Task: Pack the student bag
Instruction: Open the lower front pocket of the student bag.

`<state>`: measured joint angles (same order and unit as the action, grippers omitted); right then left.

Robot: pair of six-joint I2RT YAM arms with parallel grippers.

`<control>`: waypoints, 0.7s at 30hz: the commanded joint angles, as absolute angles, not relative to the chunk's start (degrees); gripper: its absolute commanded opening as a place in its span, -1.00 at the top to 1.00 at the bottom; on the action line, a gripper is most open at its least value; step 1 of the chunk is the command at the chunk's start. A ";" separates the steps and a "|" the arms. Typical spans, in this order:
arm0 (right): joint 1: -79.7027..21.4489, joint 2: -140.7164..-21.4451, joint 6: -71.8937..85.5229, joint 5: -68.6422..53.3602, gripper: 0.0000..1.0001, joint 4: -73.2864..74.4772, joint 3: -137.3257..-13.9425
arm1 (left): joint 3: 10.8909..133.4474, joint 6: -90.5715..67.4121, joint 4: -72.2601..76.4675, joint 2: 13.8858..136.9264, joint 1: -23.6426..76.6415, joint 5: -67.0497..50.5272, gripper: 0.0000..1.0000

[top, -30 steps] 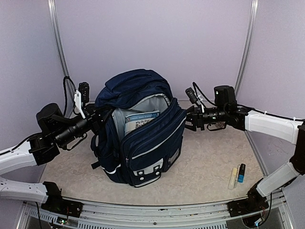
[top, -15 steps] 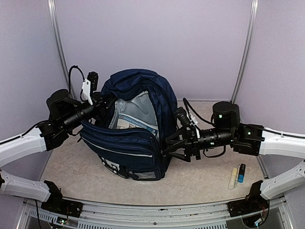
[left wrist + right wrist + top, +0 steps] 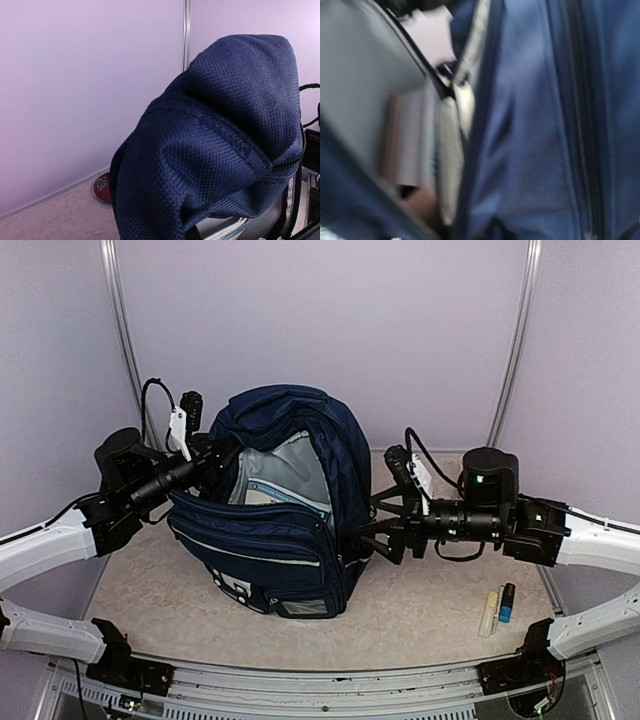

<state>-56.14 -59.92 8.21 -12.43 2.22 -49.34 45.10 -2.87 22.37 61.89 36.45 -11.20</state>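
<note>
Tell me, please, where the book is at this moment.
In the top view, the book stands inside the open main compartment of the student bag, at the middle of the table.

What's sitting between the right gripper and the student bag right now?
Nothing visible. The right gripper, jaws open, is right at the side of the student bag; the right wrist view shows bag fabric, lining and a book inside the bag.

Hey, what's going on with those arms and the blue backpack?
Two robot arms are packing a navy student bag on the table. The left gripper is pinched shut on the rim of its open main compartment, where a book already sits. The right gripper is beside the bag's other side, jaws open, holding nothing. Two pen-like items lie unpacked near the right arm.
</note>
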 commanded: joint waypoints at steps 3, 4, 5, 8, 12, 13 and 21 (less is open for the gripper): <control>-55.53 -70.53 3.94 -3.75 -0.77 0.15 -57.38 | 45.61 -3.04 17.83 62.61 35.95 -11.08 1.00; -55.40 -72.03 3.35 -3.08 -0.76 -0.03 -58.71 | 45.88 -3.12 17.38 62.66 35.99 -11.09 1.00; -55.19 -73.57 3.19 -2.75 -0.69 -0.11 -59.50 | 45.96 -3.08 17.18 62.58 35.95 -11.15 1.00; -54.50 -76.47 4.73 -4.42 0.47 0.53 -61.26 | 45.94 -2.79 16.86 61.86 35.95 -10.55 1.00; -54.53 -75.35 8.52 -7.52 1.00 -1.88 -59.72 | 47.83 -1.86 13.68 61.81 35.88 -5.93 0.70; -54.51 -75.01 9.61 -8.00 1.00 -2.27 -59.08 | 48.66 -1.58 12.63 62.15 35.88 -4.42 0.59; -53.31 -72.86 16.41 -9.36 1.00 -1.24 -57.68 | 58.26 -1.21 5.05 64.34 34.40 -0.75 -0.51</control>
<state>-54.81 -75.37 11.66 -8.08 0.99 -58.37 52.38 -1.87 10.50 63.66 35.09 -4.21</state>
